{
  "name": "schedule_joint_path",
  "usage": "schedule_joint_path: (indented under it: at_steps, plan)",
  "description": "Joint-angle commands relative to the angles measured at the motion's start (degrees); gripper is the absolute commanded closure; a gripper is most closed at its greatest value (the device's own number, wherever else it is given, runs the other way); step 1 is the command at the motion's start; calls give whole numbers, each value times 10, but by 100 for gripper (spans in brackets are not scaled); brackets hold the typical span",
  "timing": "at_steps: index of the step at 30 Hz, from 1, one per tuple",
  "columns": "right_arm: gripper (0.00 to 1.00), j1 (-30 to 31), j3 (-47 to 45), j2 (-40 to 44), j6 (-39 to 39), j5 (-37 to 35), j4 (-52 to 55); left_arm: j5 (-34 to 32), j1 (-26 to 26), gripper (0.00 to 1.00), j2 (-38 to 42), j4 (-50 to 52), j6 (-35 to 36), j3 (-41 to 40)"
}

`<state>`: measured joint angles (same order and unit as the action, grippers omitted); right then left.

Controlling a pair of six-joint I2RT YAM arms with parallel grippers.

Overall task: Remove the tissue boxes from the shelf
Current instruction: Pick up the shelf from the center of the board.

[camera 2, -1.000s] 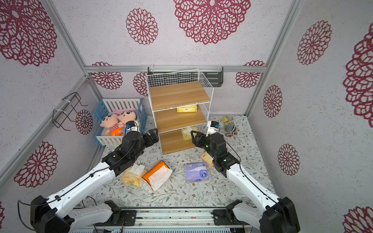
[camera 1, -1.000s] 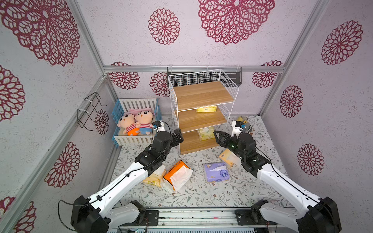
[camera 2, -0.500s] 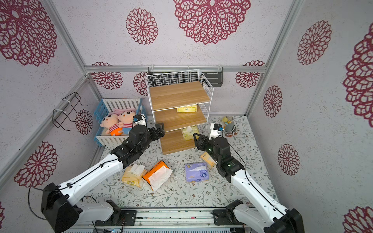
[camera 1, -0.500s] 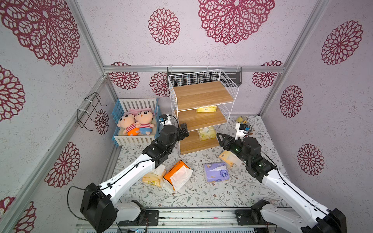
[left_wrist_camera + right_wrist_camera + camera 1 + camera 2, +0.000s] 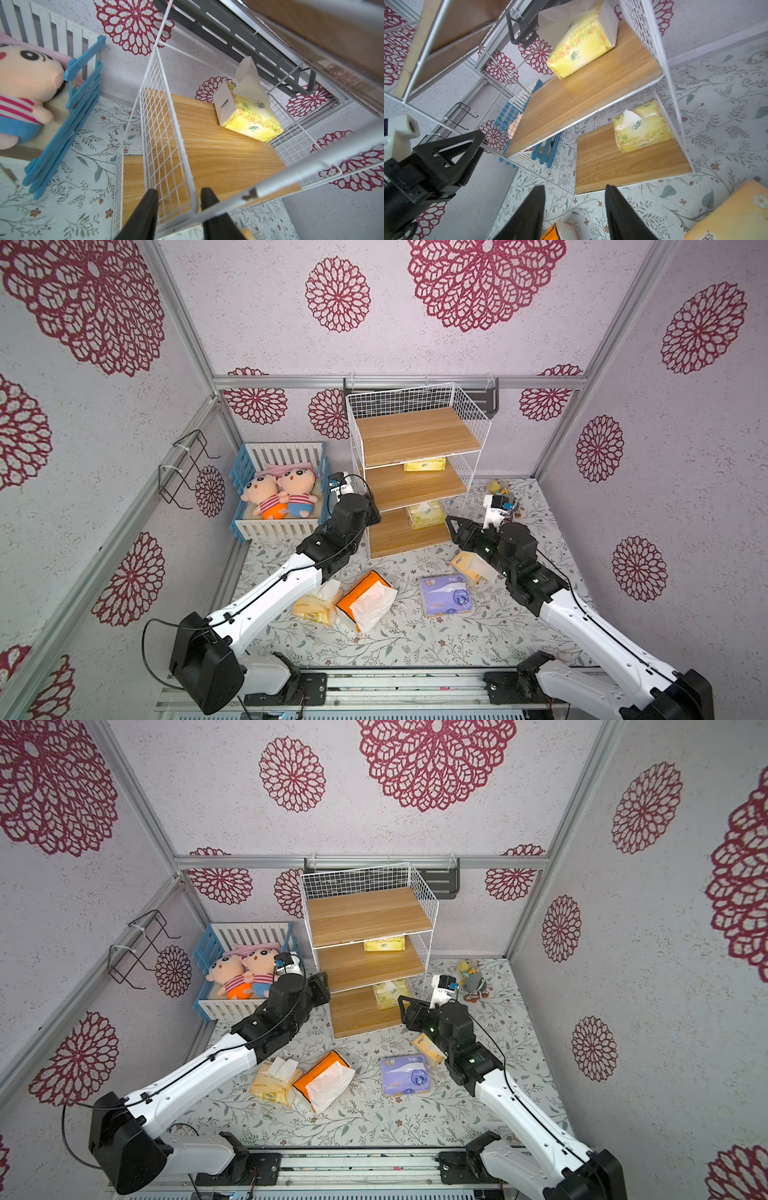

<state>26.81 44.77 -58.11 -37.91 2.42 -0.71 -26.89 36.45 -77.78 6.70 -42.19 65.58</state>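
In both top views the shelf (image 5: 415, 435) stood at the centre of the frame, against the back wall. One yellow-green tissue box (image 5: 424, 465) lay at the back of its middle board. A second yellow-green tissue box (image 5: 424, 515) lay on the bottom board, with white tissue sticking out. Four more lay on the floral tabletop (image 5: 415, 639), lower in the frame than the shelf: a pale yellow box (image 5: 313, 605), an orange box (image 5: 361, 599) just beside it, a purple box (image 5: 444, 595), and another pale yellow box (image 5: 465, 566) close to the right arm. The left hand (image 5: 179, 189) stood with one finger on each side of the shelf's wire side panel; I cannot tell whether the fingers pressed it. The right hand (image 5: 574, 186) was released and empty, near the front of the bottom board.
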Motion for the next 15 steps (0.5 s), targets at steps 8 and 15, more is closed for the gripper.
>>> schedule_joint_path:
  at_steps: [8,15]
  plan:
    - [50,10,24,-8,13,-1,-51,-23,-10,84,8,16,21,8]
    - [47,44,82,-67,15,-54,-101,-38,-10,99,30,12,21,-15]
